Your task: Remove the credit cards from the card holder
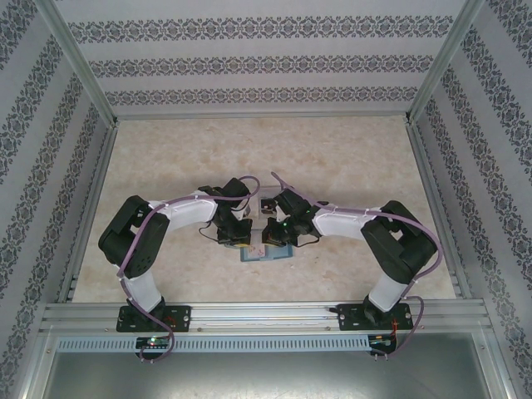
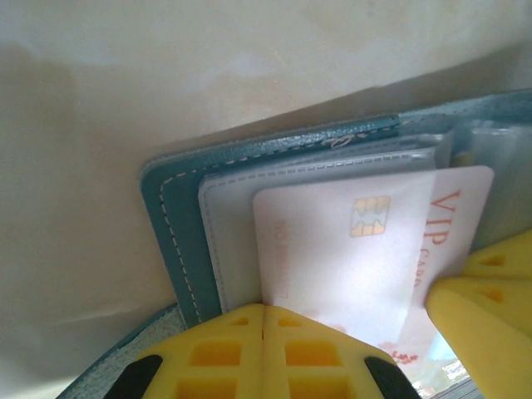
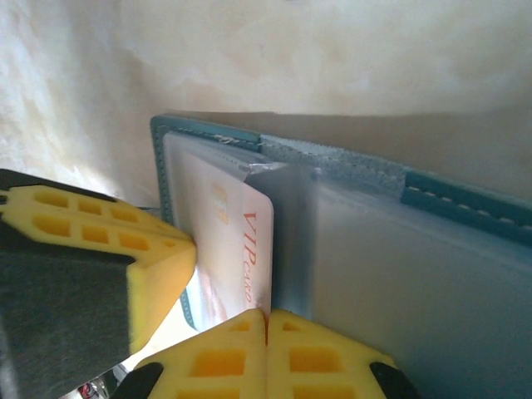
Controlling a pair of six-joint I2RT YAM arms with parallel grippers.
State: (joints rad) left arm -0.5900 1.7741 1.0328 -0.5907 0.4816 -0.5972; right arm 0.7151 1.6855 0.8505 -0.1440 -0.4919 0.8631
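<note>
The teal card holder (image 1: 268,255) lies open on the table between both arms, its stitched cover (image 2: 170,233) and clear sleeves (image 3: 399,274) facing up. A white credit card (image 2: 349,258) with a gold chip and red "VIP CARD" lettering sticks partway out of a sleeve. My left gripper (image 2: 264,309) is shut on the near edge of that sleeve, right at the card's inner end. My right gripper (image 3: 268,316) is shut on the card's (image 3: 241,249) exposed edge. Each gripper's yellow fingers (image 2: 490,316) (image 3: 125,258) show in the other's wrist view, close beside the card.
The pale marbled tabletop (image 1: 266,158) spreads around the holder, fenced by patterned walls (image 1: 266,62) on three sides. A metal rail (image 1: 266,316) carrying both arm bases runs along the near edge. The two wrists (image 1: 253,220) crowd together over the holder.
</note>
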